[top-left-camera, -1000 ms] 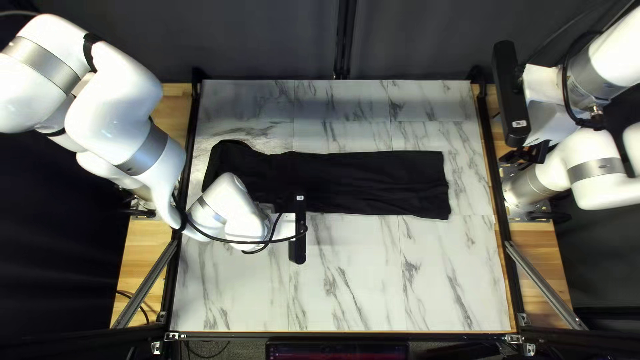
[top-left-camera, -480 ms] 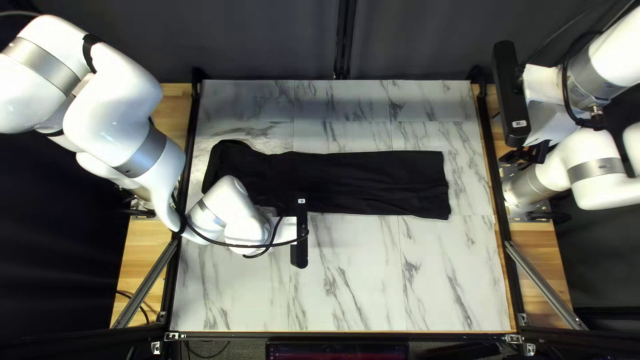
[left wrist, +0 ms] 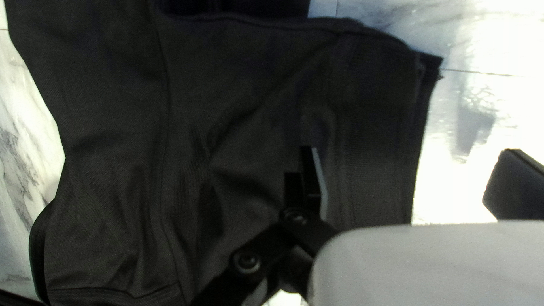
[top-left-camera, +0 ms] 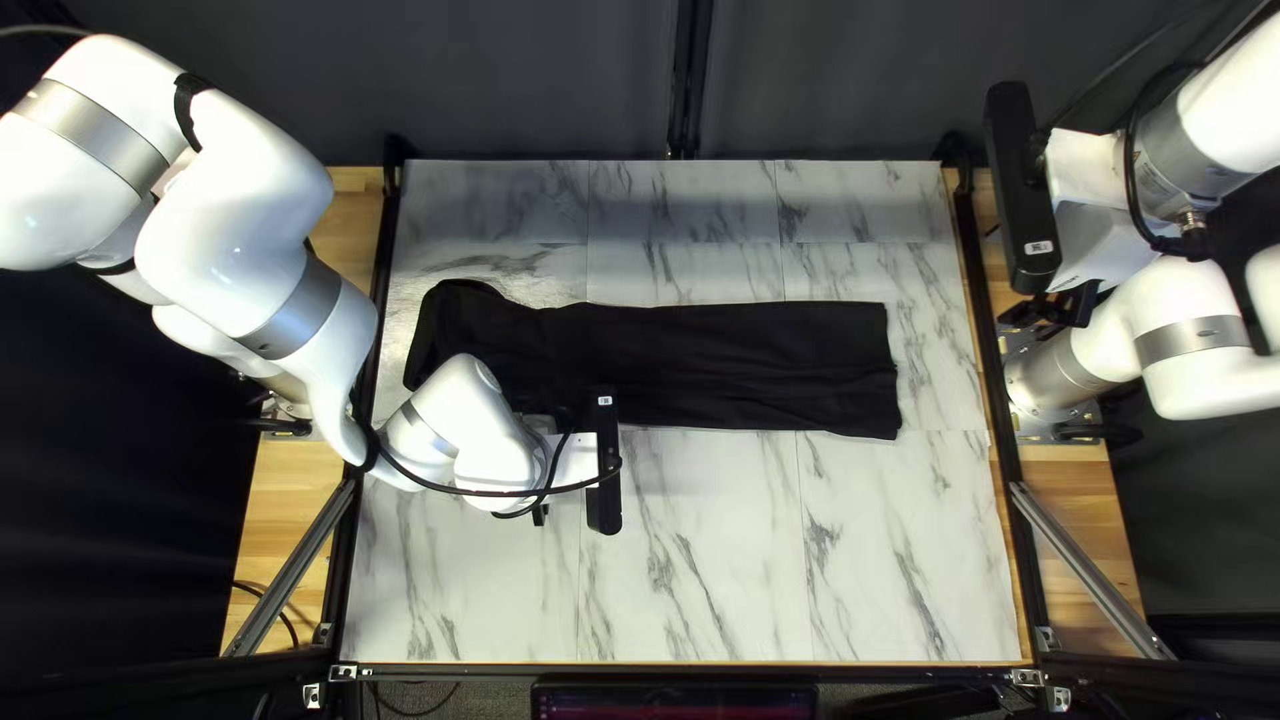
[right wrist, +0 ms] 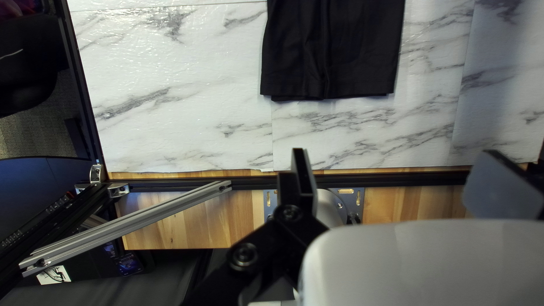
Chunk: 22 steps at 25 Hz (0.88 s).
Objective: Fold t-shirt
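Observation:
A black t-shirt [top-left-camera: 747, 367] lies as a long folded strip across the table, its left end wider. My left gripper [top-left-camera: 571, 460] is over the near edge of its left part, fingertips mostly hidden from above. In the left wrist view, the gripper [left wrist: 411, 181] is open, one finger over the wrinkled shirt [left wrist: 113, 113] and the other beyond its ribbed edge, over bare tabletop. My right gripper [top-left-camera: 1054, 310] is off the table's right edge. In the right wrist view, the gripper [right wrist: 402, 181] is open and empty, with the shirt's straight end [right wrist: 351, 45] farther ahead.
The marble-patterned table [top-left-camera: 747, 560] has free room on the shirt's near and far sides. Dark rails [top-left-camera: 994, 400] run along its sides. A silver bar [right wrist: 130, 224] slants beside the wooden strip in the right wrist view.
My left gripper has shifted slightly right and toward the near edge, and a small black finger part now shows on its near side. The shirt and right arm look unchanged.

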{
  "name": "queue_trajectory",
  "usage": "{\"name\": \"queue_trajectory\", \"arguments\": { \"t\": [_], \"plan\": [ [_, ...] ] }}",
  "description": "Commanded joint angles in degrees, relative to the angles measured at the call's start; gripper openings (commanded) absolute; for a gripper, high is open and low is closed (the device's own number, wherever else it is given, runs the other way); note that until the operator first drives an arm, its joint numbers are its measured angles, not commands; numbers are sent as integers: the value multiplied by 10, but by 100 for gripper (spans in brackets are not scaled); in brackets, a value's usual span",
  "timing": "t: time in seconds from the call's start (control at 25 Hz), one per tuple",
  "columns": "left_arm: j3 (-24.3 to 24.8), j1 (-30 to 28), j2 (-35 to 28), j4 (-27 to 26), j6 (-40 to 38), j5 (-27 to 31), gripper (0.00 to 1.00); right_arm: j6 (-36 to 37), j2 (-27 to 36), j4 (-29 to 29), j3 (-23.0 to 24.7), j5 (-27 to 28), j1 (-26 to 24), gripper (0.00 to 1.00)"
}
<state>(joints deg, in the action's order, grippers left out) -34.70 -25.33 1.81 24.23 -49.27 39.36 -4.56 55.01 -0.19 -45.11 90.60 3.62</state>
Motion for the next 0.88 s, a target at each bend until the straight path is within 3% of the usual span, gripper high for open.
{"name": "queue_trajectory", "arguments": {
  "t": [0.04,0.12,0.16,0.88],
  "plan": [
    [3,1,1,6,-9,-4,80,0,0,0,0,0,0,100],
    [5,2,1,8,-12,-7,88,0,0,0,0,0,0,100],
    [8,3,0,7,-12,-9,100,0,0,0,0,0,0,100],
    [9,0,-4,6,-11,-8,100,0,0,0,0,0,0,100]
  ]
}}
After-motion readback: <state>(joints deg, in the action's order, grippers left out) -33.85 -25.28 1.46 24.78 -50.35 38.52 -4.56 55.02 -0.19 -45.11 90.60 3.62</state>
